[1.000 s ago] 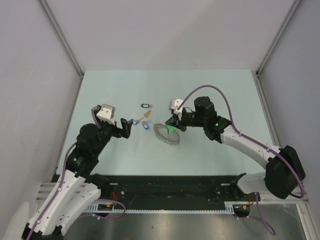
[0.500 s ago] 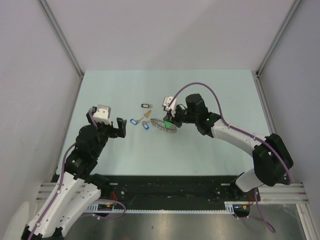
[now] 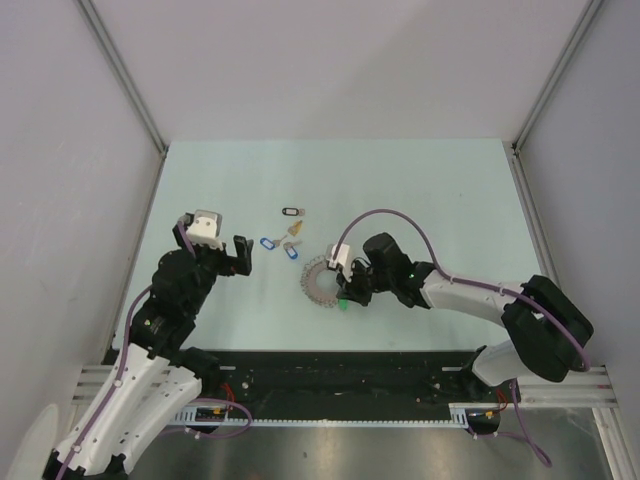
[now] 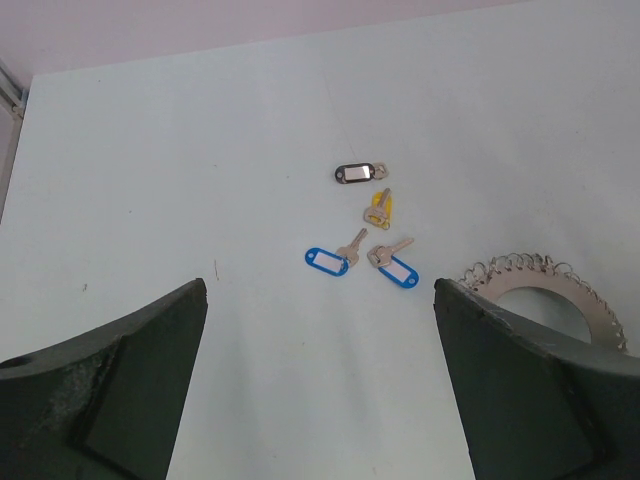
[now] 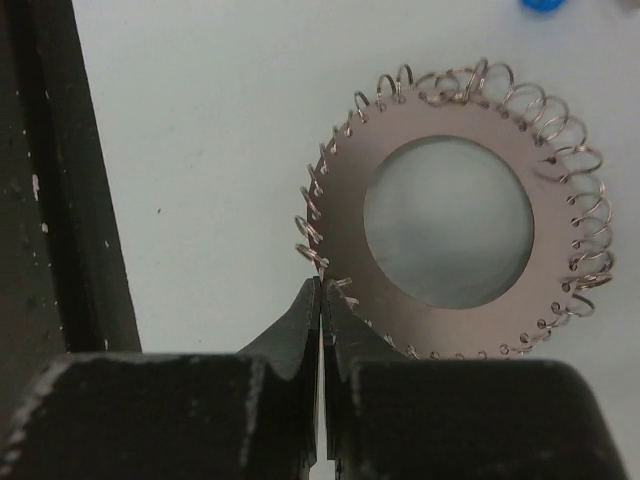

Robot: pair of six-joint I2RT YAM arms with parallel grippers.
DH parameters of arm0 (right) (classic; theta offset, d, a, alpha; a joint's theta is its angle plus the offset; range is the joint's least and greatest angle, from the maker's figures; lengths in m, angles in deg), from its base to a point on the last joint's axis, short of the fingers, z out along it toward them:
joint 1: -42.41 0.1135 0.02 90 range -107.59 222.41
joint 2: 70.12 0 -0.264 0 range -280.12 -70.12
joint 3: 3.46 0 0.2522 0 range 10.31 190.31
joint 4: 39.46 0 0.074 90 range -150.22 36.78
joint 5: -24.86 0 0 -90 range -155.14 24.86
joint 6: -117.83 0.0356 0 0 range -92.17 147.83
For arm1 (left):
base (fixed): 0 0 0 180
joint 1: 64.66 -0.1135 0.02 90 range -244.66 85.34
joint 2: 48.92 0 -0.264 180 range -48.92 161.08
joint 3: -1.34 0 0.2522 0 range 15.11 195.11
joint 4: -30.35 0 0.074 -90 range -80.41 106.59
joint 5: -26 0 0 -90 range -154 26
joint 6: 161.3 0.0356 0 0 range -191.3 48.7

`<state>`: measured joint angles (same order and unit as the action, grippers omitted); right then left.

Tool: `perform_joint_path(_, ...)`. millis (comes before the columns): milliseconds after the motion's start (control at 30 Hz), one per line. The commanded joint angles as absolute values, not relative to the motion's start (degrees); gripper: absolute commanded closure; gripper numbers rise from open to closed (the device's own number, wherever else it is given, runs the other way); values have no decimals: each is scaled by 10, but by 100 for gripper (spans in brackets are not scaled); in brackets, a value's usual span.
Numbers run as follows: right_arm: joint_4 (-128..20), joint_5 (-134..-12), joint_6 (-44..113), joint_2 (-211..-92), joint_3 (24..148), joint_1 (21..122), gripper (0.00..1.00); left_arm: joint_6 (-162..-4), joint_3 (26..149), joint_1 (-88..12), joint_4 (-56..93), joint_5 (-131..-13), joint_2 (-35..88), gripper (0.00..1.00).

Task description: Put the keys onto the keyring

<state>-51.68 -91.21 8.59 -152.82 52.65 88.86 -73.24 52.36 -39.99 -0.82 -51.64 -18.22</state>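
Keyring (image 5: 345,235): flat on the surface (image 3: 420,190), drawn toward 6 o'clock since a moment ago. Four loose keys (image 4: 380,208) lie apart at its 11 o'clock.
Right tool (image 5: 320,288): closed at the ring's 5 o'clock rim with a green sliver pinched between, likely the green-tagged key (image 3: 343,303) being threaded.
Left tool (image 3: 244,256): open, empty, unmoved.
Both wrist views show the rim's wire loops; top view alone shows the green tag.

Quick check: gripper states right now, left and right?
Left gripper: open, holding nothing.
Right gripper: closed, seemingly pinching the green-tagged key at the keyring rim.
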Motion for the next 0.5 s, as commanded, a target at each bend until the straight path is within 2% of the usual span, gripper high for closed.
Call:
perform_joint_path(0, -517, -922, 125, -1520, 514, 898, 100, -729, 520, -407, -2, -513, -183, 0)
perform_joint_path(367, -528, -935, 153, -1565, 513, 900, 100, -732, 520, -409, -3, -515, -168, 0)
perform_joint_path(467, -553, -933, 171, -1548, 514, 904, 85, -733, 521, -409, -1, -519, -165, 0)
